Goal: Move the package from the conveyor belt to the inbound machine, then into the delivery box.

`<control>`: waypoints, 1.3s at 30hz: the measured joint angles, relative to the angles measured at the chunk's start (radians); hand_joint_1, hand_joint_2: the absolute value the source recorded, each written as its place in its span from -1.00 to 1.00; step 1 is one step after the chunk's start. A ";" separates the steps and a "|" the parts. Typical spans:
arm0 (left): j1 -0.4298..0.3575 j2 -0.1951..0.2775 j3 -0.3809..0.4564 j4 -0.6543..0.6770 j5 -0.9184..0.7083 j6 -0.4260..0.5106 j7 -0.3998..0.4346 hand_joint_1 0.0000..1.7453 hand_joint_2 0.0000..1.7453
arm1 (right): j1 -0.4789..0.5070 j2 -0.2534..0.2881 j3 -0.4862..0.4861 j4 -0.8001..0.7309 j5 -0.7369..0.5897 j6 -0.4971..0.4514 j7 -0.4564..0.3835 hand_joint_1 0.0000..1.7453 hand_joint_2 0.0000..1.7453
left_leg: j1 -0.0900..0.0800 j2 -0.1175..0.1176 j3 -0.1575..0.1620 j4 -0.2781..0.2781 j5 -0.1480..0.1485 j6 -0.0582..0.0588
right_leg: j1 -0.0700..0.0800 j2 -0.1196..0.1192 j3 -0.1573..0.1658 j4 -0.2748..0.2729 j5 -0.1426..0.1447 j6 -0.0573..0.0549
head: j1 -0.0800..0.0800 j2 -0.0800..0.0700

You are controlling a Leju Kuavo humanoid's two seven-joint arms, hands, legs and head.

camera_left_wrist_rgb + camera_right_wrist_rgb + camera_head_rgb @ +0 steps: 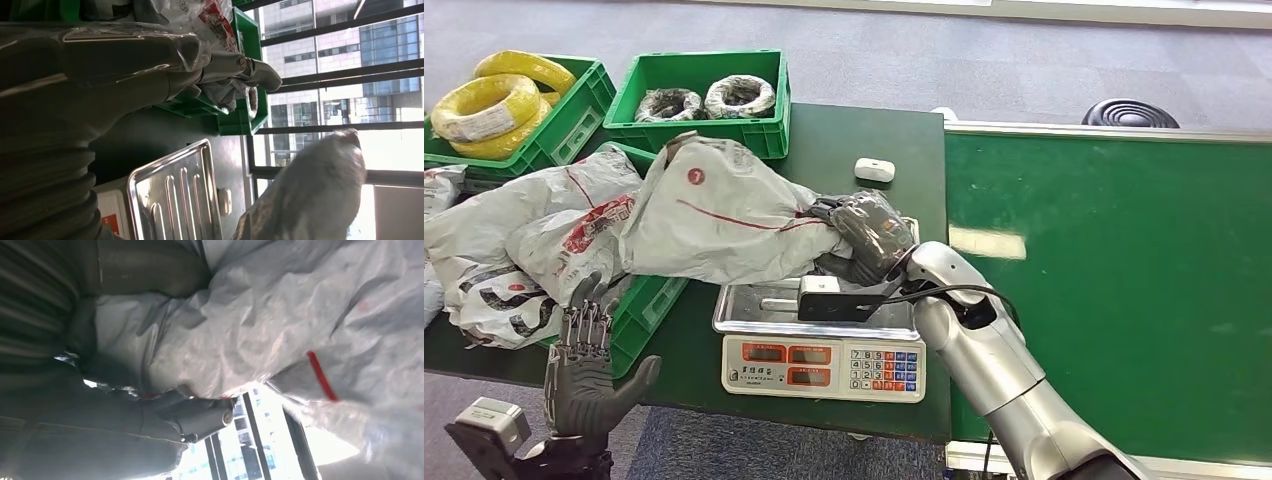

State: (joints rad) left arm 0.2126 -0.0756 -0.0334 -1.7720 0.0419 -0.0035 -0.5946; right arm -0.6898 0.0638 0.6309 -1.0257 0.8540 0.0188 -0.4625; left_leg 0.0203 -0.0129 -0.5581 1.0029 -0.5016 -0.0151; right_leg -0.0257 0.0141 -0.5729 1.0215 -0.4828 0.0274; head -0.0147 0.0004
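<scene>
The crumpled grey plastic mailer package with red printing (719,210) is gripped at one end by the right hand (871,235), whose dark fingers (829,210) are closed tightly around the bunched plastic. In the right wrist view the same wrinkled grey film (310,315) is seen pressed against the thumb (200,415), with a red stripe on it beyond the fingertips. The package is held above the ribbed stainless-steel tray (754,310) of the white electronic weighing scale with an orange display and keypad (824,368); whether the package touches the tray cannot be told. Its far end extends away from the fingers toward the green plastic crate filled with other grey mailer bags (649,300).

The left hand (584,375) is raised beside the front edge of the dark green table (864,135), holding nothing, its fingers spread apart and pointing upward, with the thumb angled out to the side. Just beyond its fingertips lies the heap of grey bags (514,250) in the crate. In the left wrist view the steel tray (175,200) is seen beside the thumb (245,70), and the hanging package (320,190) shows blurred beyond it.

On the wrist side of the right hand, the green conveyor belt (1124,280) runs alongside the table. A small white rounded object (874,169) lies on the table past the right knuckles. Farther beyond the fingers stand a green crate with black-wrapped coils (709,95) and another with yellow coils (519,105).
</scene>
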 joint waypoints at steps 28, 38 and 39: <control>-0.501 0.086 -0.255 0.277 -0.752 0.027 0.322 -1.00 1.00 | 0.297 -0.139 -0.036 -0.265 -0.236 -0.375 -0.154 -1.00 1.00 | -0.001 0.000 0.001 0.001 0.000 0.000 | -0.001 0.001 -0.001 -0.001 0.002 0.000 | 0.000 0.000; -0.790 0.016 -0.469 0.730 -0.751 -0.126 0.351 -0.42 1.00 | 0.362 -0.192 -0.131 -0.461 -0.416 -0.543 -0.198 -1.00 1.00 | -0.001 0.002 0.001 0.002 0.000 0.000 | -0.001 0.003 -0.002 -0.001 0.003 0.000 | 0.000 0.000; -0.807 0.010 -0.481 0.762 -0.755 -0.122 0.355 0.08 1.00 | 0.367 -0.198 -0.135 -0.471 -0.425 -0.553 -0.205 -1.00 1.00 | -0.001 0.002 0.000 0.002 0.000 0.000 | -0.001 0.003 -0.002 -0.001 0.003 0.000 | 0.000 0.000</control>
State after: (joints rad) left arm -0.5946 -0.0659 -0.5143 -1.0103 -0.7133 -0.1259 -0.2400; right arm -0.3223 -0.1339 0.4954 -1.4969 0.4286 -0.5347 -0.6675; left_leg 0.0197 -0.0113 -0.5577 1.0046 -0.5015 -0.0148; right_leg -0.0264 0.0166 -0.5747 1.0204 -0.4794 0.0270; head -0.0150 0.0004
